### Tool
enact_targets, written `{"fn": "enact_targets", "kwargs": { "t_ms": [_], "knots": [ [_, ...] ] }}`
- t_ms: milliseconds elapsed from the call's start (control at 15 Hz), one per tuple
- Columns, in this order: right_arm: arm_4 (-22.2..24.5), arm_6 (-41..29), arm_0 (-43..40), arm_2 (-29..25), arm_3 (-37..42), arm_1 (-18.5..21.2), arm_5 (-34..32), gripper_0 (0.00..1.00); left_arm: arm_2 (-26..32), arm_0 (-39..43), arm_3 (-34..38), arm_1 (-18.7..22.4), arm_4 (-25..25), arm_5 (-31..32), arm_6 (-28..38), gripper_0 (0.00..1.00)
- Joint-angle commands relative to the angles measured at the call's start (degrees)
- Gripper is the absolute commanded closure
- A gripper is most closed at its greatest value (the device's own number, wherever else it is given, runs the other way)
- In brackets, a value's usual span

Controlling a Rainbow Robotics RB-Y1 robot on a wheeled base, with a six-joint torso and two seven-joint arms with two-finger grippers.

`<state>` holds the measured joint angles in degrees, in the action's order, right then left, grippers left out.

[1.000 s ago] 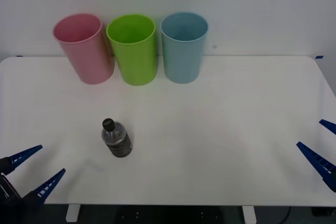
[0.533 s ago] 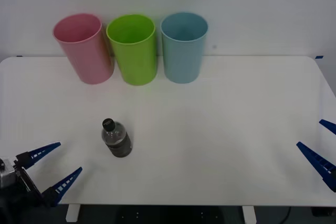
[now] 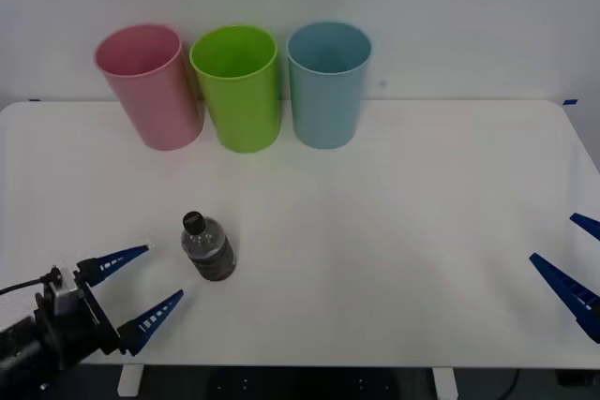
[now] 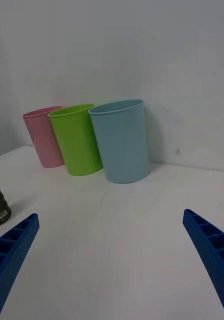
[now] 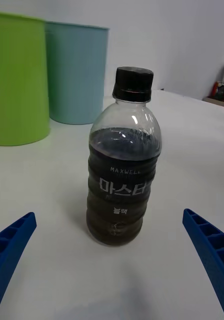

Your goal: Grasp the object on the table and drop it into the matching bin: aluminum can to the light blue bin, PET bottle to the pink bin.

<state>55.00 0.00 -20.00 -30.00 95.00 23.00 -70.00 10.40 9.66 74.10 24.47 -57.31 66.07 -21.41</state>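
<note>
i'm lining my spread left fingers [image 3: 134, 284] on the small clear plastic bottle with black cap [image 3: 208, 248], upright on the white desk [image 3: 394, 213] just ahead between them; i should centre low before pinching.

The front camera sits high above the arms, looking forward and down over the whole white table [image 3: 394, 222] to the bins by the far wall. The left wrist camera rides low at the near left, close on the PET bottle [image 5: 123, 165], looking across the tabletop toward the lime green bin [image 5: 17, 80] and light blue bin [image 5: 76, 72]. The right wrist camera, low at the near right edge, faces across the table toward all three bins. All three views share the green and blue bins and the bottle.
</note>
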Motion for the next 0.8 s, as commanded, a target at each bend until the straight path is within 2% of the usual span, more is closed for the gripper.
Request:
{"fn": "enact_targets", "kwargs": {
  "t_ms": [67,467,800],
  "knots": [
    [0.00,0.00,0.00,0.00,0.00,0.00,0.00,0.00,-0.03,-1.31,-0.10,-2.49,-2.11,-0.59,-0.30,0.00],
    [0.00,0.00,0.00,0.00,0.00,0.00,0.00,0.00,0.50,-4.04,-0.19,-6.27,-7.64,-2.34,-0.39,0.00],
    [0.00,0.00,0.00,0.00,0.00,0.00,0.00,0.00,-0.55,-7.64,-4.14,-6.80,-8.26,-2.43,-1.00,0.00]
  ]
}}
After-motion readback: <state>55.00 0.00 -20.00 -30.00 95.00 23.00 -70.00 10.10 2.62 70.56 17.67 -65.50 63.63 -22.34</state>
